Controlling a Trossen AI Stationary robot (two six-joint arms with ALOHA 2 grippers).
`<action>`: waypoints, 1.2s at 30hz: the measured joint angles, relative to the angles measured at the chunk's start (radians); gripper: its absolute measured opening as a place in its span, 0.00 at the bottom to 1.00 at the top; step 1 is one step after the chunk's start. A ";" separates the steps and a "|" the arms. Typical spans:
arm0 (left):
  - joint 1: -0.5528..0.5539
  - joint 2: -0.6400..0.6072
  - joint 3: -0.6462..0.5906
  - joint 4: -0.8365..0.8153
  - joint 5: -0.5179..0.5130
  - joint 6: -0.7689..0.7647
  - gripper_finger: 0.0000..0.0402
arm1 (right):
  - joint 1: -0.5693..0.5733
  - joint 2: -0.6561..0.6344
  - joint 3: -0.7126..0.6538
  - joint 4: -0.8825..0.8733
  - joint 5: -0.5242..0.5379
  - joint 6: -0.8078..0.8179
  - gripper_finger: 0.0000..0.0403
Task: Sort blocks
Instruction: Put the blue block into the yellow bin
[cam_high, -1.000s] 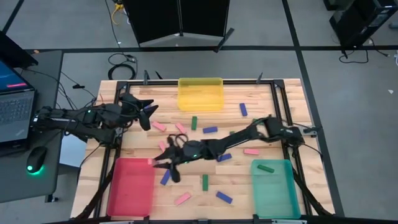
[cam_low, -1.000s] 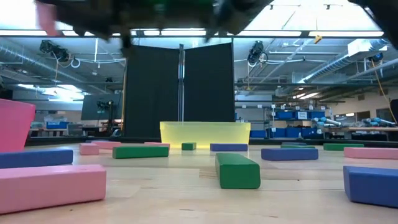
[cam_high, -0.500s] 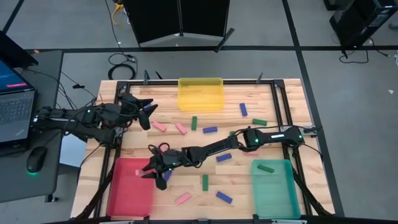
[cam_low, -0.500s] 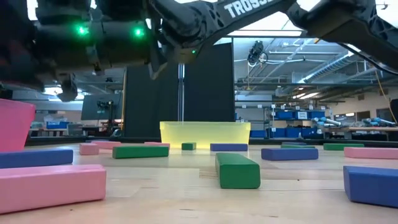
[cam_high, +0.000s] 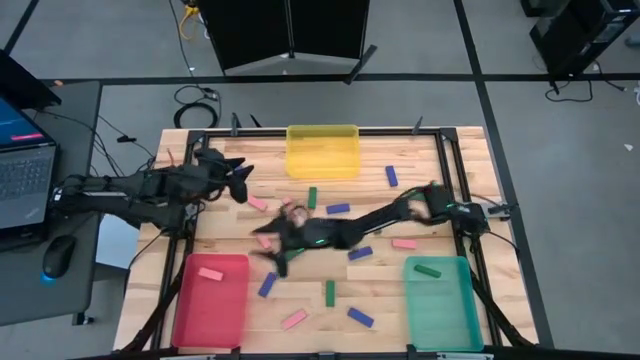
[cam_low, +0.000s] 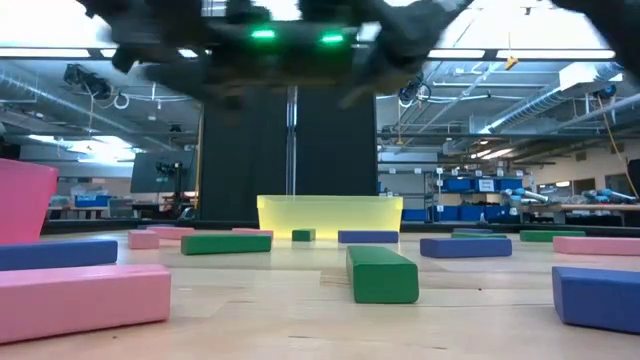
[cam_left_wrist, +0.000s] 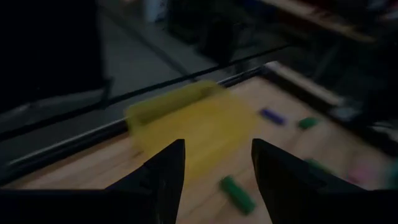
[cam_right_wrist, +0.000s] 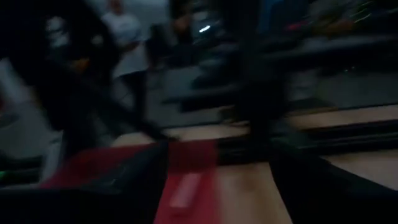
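Pink, blue and green blocks lie flat and scattered on the wooden table (cam_high: 300, 300). One pink block (cam_high: 208, 272) (cam_right_wrist: 185, 190) lies in the red tray (cam_high: 210, 305) at the near left. My right gripper (cam_high: 270, 248) (cam_right_wrist: 217, 183) hovers open and blurred above the table just right of that tray, with nothing between its fingers. My left gripper (cam_high: 240, 183) (cam_left_wrist: 217, 168) is raised at the far left, open and holding nothing, facing the yellow tray (cam_left_wrist: 186, 118).
The yellow tray (cam_high: 322, 152) stands at the far middle. The teal tray (cam_high: 440, 300) at the near right holds a green block (cam_high: 428, 269). Loose blocks lie near the front: a blue one (cam_high: 266, 285), a green one (cam_high: 329, 293) and a pink one (cam_high: 293, 319). A black frame edges the table.
My right gripper reached left over the red tray's edge and opened. The pink block it carried has dropped and now lies in the red tray. The gripper has since drawn back toward the table's middle and far side.
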 joint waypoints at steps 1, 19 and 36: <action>0.037 0.017 0.000 -0.030 0.016 -0.016 0.48 | -0.001 -0.059 -0.095 0.043 0.043 -0.017 0.67; 0.664 0.567 0.000 -0.163 0.426 -0.002 0.54 | 0.049 -0.962 -0.838 -0.234 0.414 -0.157 0.72; 0.748 0.800 0.000 -0.177 0.495 -0.012 0.75 | 0.090 -1.047 -0.863 -0.345 0.421 -0.178 0.71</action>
